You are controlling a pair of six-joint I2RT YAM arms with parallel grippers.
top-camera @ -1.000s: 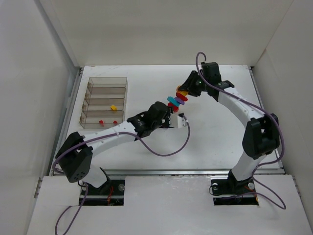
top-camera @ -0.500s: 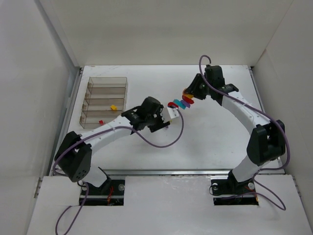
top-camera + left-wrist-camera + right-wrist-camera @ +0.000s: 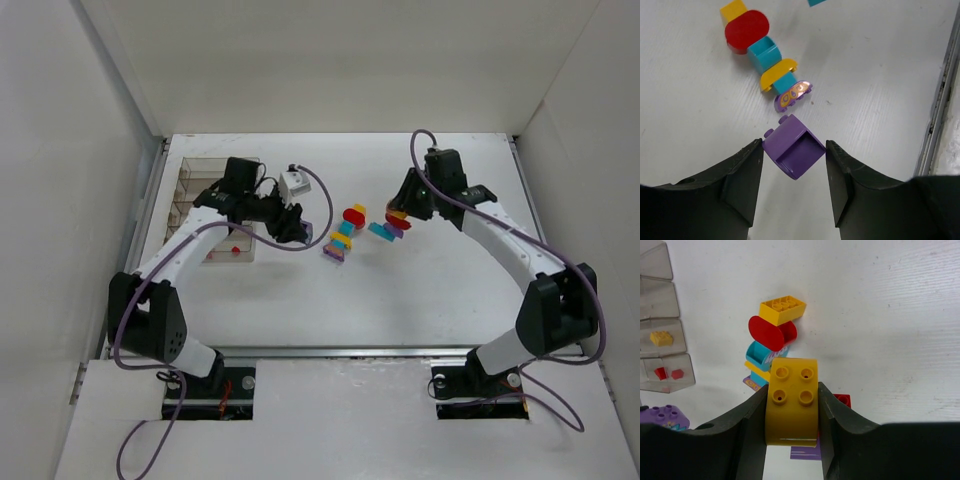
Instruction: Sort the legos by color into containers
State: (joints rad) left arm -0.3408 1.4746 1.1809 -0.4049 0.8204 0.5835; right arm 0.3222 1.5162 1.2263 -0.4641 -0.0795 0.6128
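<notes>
A small purple plastic brick point(image 3: 792, 156) is pinched in the partly closed left claw point(image 3: 793, 149). It is held just beside the clear smoke-tinted four-compartment organizer point(image 3: 200, 175), presumably for dropping by colour. A rounded yellow plastic brick point(image 3: 791, 412) is clamped in the right claw point(image 3: 792, 390), near the joined multicoloured bricks point(image 3: 765, 55) lying on the white counter point(image 3: 430, 290).
</notes>
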